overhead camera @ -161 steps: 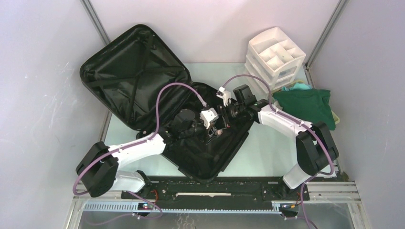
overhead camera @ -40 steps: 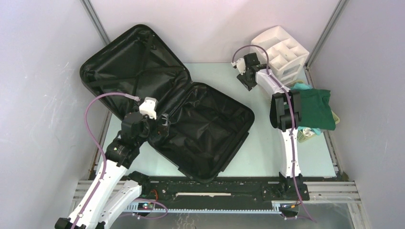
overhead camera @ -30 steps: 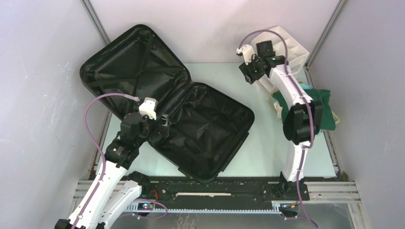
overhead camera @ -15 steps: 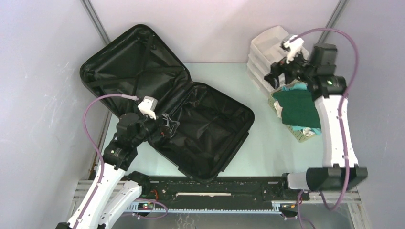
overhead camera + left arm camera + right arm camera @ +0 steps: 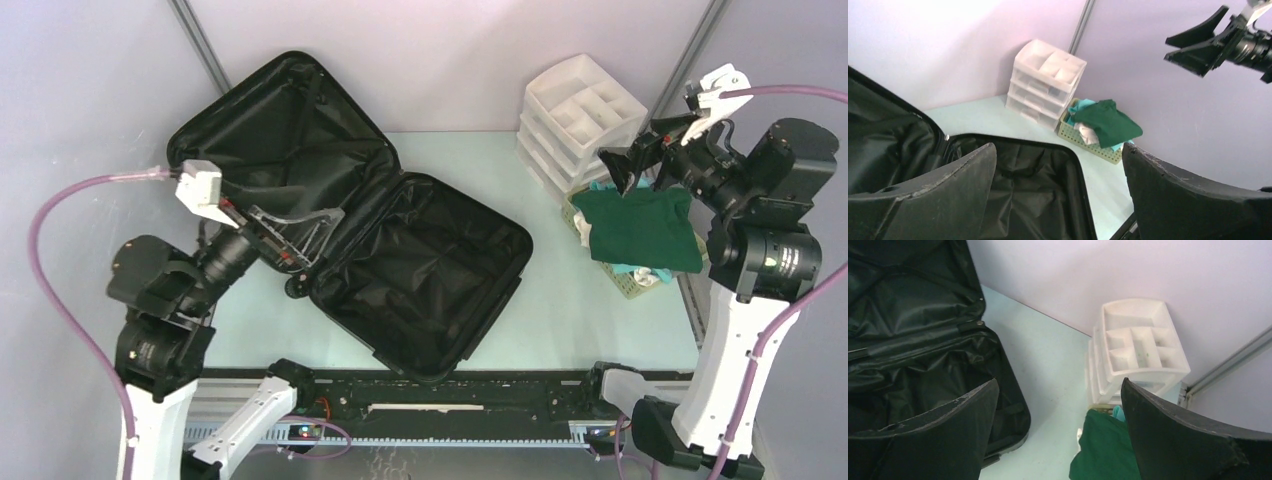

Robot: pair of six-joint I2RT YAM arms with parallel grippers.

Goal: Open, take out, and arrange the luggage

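Observation:
The luggage (image 5: 430, 270) lies open on the table, its lid (image 5: 270, 150) leaning against the back left wall; only black lining (image 5: 1028, 190) shows inside. My left gripper (image 5: 318, 238) hangs open and empty, high over the luggage's hinge side. In its own view the left gripper (image 5: 1059, 147) looks across the lower half. My right gripper (image 5: 614, 172) is raised above the basket, open and empty. In the right wrist view the luggage (image 5: 908, 340) is at the left, and the right gripper (image 5: 1059, 381) has nothing between its fingers.
A white three-tier drawer organizer (image 5: 575, 110) stands at the back right. In front of it a pale yellow basket (image 5: 625, 280) holds a dark green cloth (image 5: 640, 225) over teal and white items. Walls close in on three sides.
The right gripper has opened wide, and the arm has swung right and up from over the luggage. The left arm has lifted and drawn back to the left, away from the luggage.

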